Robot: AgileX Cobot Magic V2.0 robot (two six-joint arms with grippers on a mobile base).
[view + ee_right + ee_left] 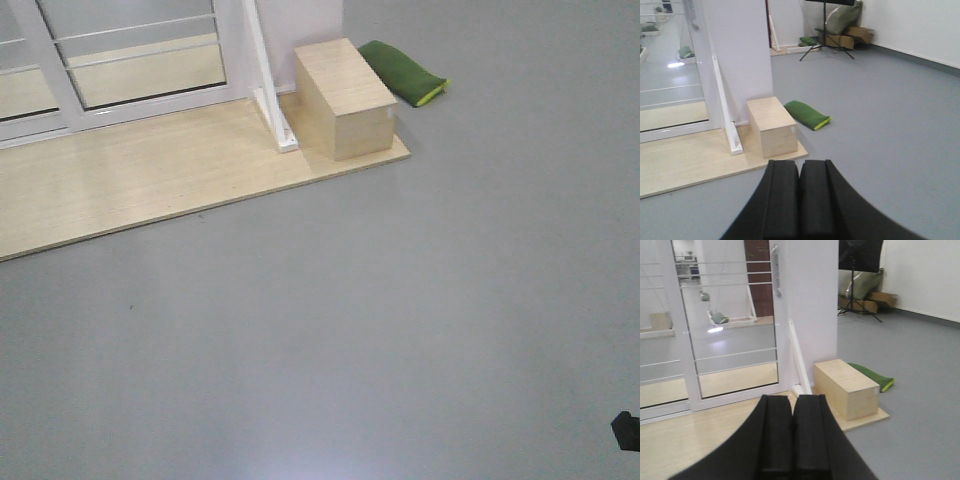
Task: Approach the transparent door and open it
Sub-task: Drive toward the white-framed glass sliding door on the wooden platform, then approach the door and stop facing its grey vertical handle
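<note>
The transparent door (735,335) is a tall clear-glass panel in a white frame with thin white bars. Its grey metal pull handle (775,271) sits on its right edge. Its lower part shows in the front view (150,60), and its edge shows at the left of the right wrist view (695,60). My left gripper (792,399) is shut and empty, well short of the door. My right gripper (799,164) is shut and empty, over grey floor.
A light wood platform (130,175) lies before the door. A wooden box (345,95) stands on its right end, beside a white post (270,90). A green cushion (402,72) lies on the grey floor. A tripod and boxes (857,295) stand at the far wall.
</note>
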